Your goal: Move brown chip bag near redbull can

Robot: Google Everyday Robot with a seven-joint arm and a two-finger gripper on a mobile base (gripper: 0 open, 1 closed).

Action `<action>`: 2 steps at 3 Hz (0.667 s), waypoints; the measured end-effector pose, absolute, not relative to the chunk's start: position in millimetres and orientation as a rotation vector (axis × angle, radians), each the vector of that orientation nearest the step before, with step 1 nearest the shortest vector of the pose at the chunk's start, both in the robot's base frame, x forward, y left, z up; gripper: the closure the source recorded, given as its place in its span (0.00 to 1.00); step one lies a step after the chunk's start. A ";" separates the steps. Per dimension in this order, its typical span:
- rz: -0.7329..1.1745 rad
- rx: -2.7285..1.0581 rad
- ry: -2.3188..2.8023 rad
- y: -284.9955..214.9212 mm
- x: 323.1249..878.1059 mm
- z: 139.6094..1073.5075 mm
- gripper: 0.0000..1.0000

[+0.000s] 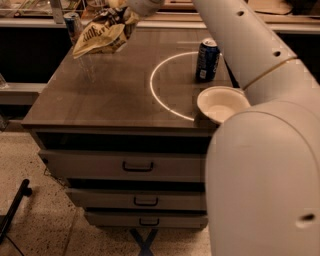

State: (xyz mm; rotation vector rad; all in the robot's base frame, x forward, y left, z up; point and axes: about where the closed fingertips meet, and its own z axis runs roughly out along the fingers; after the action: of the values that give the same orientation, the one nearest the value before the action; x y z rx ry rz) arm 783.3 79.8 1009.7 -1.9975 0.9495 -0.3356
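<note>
Two cans are standing, a redbull can [74, 25] and a soda can [207, 60]. One bowl [222, 102] is sitting. One gripper [122, 12] is gripping one bag [102, 32] top-left. Three drawers [137, 165] are showing.

- Just the one camera here. It sits up high and looks forward and down over the near edge of the table [100, 100], so you get the whole top plus the drawers [137, 166] front-on underneath.
- It's close in on the robot's own arm [260, 75], which hogs the right side: huge at the near end, then reaching away to the top, left of the middle.
- The top of the frame crops tight. The gripper [125, 12] is half cut off at the top edge, left of the middle, and it looks clamped on the brown chip bag [102, 34], just right of the redbull can [73, 25].
- The near-left corner catches some floor [40, 210].
</note>
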 end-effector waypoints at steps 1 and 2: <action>-0.260 -2.054 0.865 97.0 799.6 987.9 1.00; -0.280 -2.063 0.875 95.2 816.3 980.6 1.00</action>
State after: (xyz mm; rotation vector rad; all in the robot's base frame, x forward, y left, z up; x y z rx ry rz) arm 816.3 95.2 980.6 -2.0635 0.8752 -0.2805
